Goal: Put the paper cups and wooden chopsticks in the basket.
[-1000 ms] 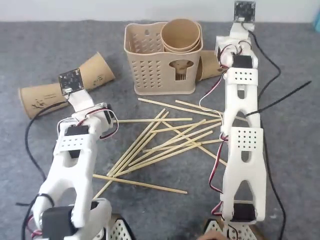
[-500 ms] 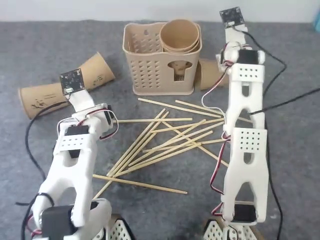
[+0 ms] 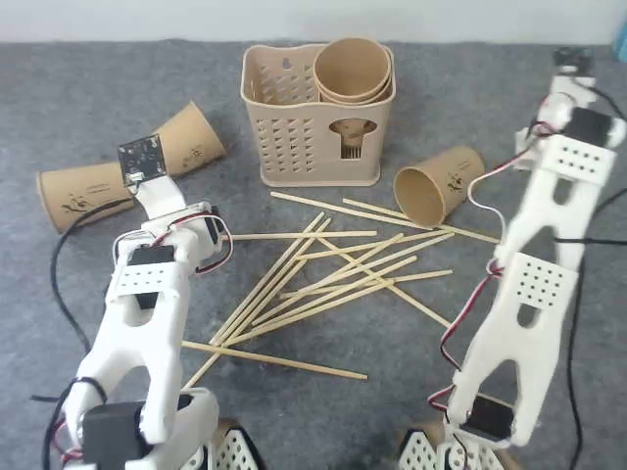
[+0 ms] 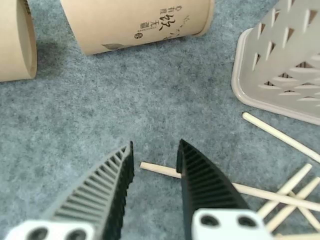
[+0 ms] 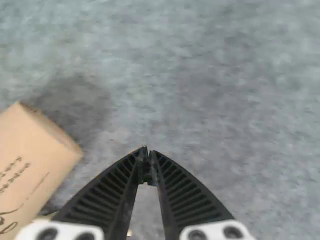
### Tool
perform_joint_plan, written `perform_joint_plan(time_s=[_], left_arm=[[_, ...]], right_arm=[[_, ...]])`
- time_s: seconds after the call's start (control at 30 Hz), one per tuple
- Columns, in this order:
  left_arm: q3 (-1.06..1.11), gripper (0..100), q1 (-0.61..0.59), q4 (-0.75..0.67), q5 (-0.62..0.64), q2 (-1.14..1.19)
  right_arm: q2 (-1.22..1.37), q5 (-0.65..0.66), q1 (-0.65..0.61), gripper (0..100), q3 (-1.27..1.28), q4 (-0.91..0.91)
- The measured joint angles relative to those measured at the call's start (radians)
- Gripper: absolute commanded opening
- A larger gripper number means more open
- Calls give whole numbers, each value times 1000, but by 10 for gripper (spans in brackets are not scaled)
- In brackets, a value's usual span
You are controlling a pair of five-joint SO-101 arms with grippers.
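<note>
Over on the grey worktop (image 3: 59, 98) I count three loose cups, all on their sides. One cup (image 3: 78, 196) is at the far left, and a second cup (image 3: 191, 142) lies just beside it on the basket side. A third cup (image 3: 441, 184) is right of the basket (image 3: 294, 137), mouth turned toward the chopsticks (image 3: 333, 274).

The basket stands upright at the back. In its right half sits a nested stack (image 3: 353, 64) of cups. I can make out at least two rims, but can't say the exact number.

The chopsticks are all loose on the worktop in front of the basket, in a crisscrossed scatter. It's roughly a dozen, though they overlap too much for a firm count.

The left gripper (image 4: 155, 150) hangs low over the worktop with its fingers spread and nothing between them. The end of one chopstick (image 4: 160, 170) lies right under the gap, with the basket's corner and the second cup near.

The right gripper (image 5: 145, 150) is pressed together on nothing, over bare worktop off to the right, with the third cup at its side.
</note>
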State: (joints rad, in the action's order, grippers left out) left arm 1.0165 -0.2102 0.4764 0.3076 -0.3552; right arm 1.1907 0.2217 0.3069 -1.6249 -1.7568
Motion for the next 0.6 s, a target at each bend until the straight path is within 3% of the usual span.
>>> perform_joint_plan(time_s=[0.3,0.6], left_arm=[[0,133,0,0,0,0],[0,133,0,0,0,0]], right_arm=[[-149,32,95,8,57,0],[-698,206,43,9,812,0]])
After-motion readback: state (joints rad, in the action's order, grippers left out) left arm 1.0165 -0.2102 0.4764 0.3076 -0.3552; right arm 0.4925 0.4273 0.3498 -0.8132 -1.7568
